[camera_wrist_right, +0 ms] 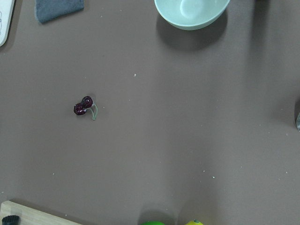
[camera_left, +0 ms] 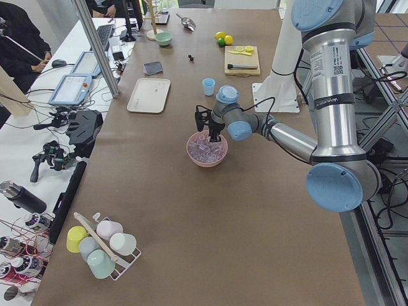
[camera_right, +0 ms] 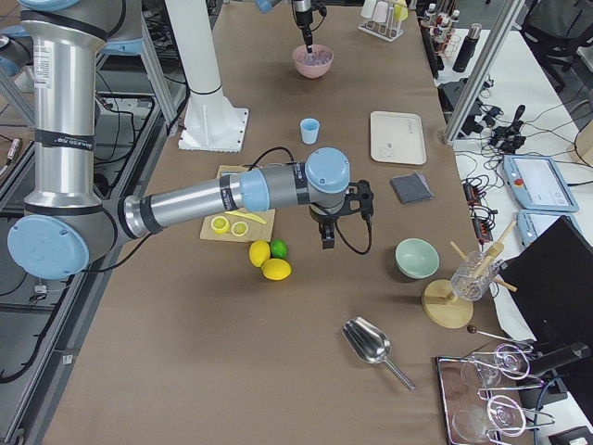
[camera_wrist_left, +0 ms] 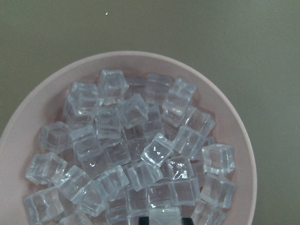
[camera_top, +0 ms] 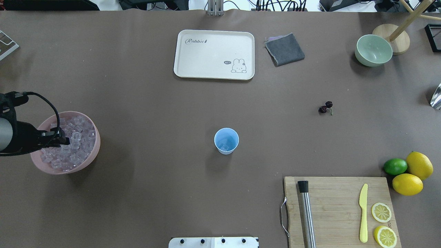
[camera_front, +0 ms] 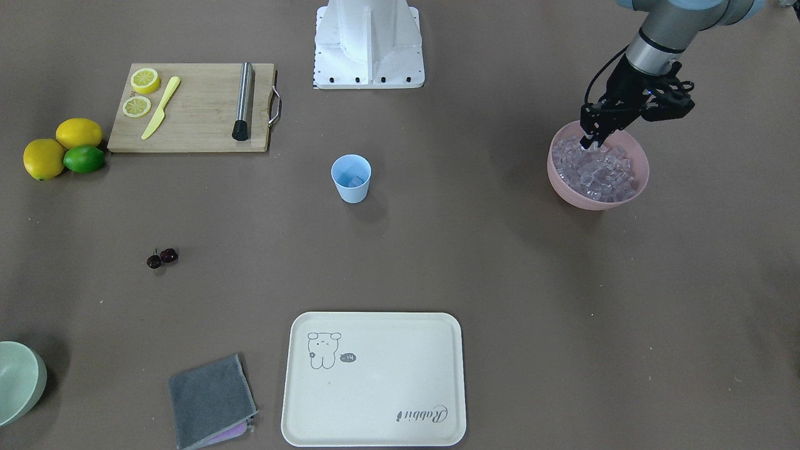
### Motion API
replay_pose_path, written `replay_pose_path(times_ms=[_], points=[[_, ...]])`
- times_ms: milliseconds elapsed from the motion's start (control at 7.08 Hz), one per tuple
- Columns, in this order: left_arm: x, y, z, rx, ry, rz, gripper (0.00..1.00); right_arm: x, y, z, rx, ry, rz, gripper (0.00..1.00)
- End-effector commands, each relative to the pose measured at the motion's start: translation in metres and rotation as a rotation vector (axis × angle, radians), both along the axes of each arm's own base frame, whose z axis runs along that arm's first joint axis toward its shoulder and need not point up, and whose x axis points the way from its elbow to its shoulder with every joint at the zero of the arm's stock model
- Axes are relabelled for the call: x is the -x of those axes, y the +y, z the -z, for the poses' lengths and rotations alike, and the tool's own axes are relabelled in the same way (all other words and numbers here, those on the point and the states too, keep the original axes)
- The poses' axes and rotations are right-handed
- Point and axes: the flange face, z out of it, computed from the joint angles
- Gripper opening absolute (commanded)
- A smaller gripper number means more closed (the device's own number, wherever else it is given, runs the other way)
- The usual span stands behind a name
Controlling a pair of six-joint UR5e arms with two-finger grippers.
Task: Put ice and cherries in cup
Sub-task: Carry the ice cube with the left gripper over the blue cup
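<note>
While tips-down just above the ice (camera_front: 601,172), left hand (camera_front: 587,144) vertical; cup (camera_front: 350,182) upright, mouth up.

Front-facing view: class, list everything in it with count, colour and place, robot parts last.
Cup: one, light blue, centre.
Pink bowl: one, view's right.
Ice: many, clear, in pink bowl.
Cherries: two, dark red, left of centre.
Tray: one, cream, bottom centre.
Cloth: one, grey, beside tray.
Green bowl: one, bottom-left corner.
Lemons: two, yellow, far left.
Lime: one, green, beside lemons.
Board: one, wooden, top left.
Lemon halves: two, on board.
Knife: one, yellow, on board.
Rod: one, steel, on board.
Base: one, white, top centre.
Left gripper: one, black, tips just above ice.
</note>
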Motion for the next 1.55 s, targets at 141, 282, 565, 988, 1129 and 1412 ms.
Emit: replay_pose_path(times_ms=[141,282,565,988,1129,1412], points=[[0.01,-0.033,0.078,-0.119,0.124,0.072,0.0,0.001,0.002,0.009,-0.012,-0.017,0.003,1.0],[-0.008,-0.051,0.12,-0.175,0.188,0.076,0.0,0.001,0.002,0.007,-0.011,-0.016,0.005,1.0],[-0.078,-0.05,0.161,-0.207,0.223,0.111,0.0,0.0,0.002,0.009,-0.015,-0.015,0.002,1.0],[-0.182,-0.033,0.236,-0.243,0.314,0.214,0.0,-0.001,0.006,0.008,-0.021,-0.012,0.005,1.0],[-0.214,-0.02,0.243,-0.261,0.306,0.239,0.0,-0.001,0.006,0.007,-0.021,-0.011,0.006,1.0],[-0.263,0.011,0.24,-0.277,0.279,0.263,0.0,-0.001,0.006,0.008,-0.023,-0.012,0.006,1.0]])
